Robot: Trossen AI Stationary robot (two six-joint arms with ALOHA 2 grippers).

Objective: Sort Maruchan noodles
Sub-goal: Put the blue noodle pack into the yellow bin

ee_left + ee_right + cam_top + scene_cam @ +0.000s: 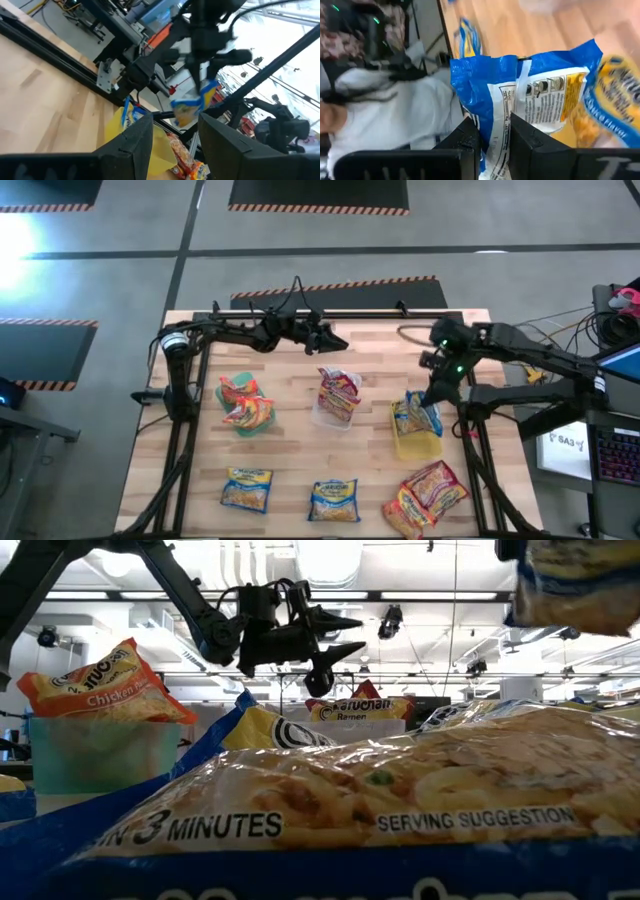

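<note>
Right gripper jaws pinching blue packet, yellow bin mostly hidden

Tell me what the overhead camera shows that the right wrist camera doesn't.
Only the overhead view shows the whole table: the green bin, clear bin and yellow bin, loose packets along the front, and the left gripper hanging open and empty near the back. Only the right wrist view shows the printed back of the blue packet pinched between the fingers, and a person in white beyond the table. Both show the right gripper holding that packet over the yellow bin.
</note>
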